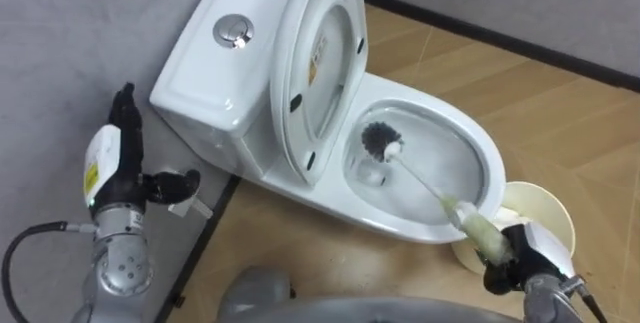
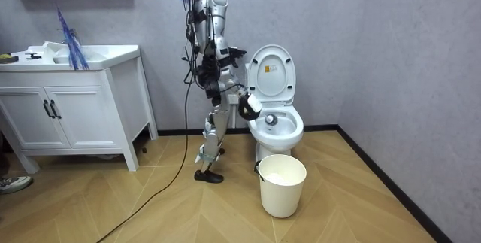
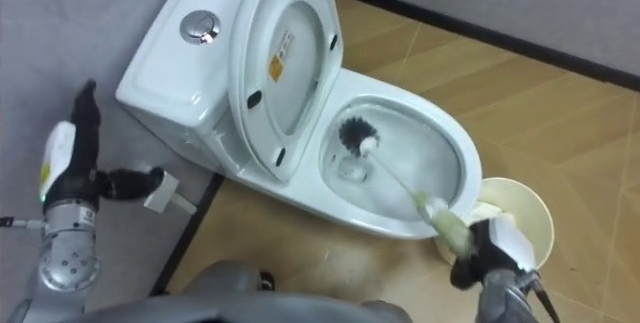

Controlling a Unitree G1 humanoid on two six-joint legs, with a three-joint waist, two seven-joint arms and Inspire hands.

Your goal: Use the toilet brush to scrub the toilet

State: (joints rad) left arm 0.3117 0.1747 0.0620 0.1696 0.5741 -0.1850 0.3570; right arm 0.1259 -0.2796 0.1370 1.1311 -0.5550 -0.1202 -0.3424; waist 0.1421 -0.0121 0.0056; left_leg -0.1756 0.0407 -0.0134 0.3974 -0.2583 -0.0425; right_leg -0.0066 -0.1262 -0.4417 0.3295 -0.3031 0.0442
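- Holding the toilet brush (image 1: pixel 383 143) in my right hand (image 1: pixel 516 255), fingers wrapping round the pale grip at the handle's end. Its dark bristle head is sitting down inside the toilet bowl (image 1: pixel 450 113), near the water.
- Left hand (image 1: pixel 118 168) is idling over by the tank, fingers straight, gripping nothing.
- I'm guessing the brush is handling light, with a thin wand that'll be flexing if I lean on it and bristles giving softly. That fat grip is looking like the only sensible place to hold.
- Eye views are giving me bristles against porcelain. The room view is showing the robot standing beside the bowl, with the bucket (image 2: pixel 282 183) sitting in front.
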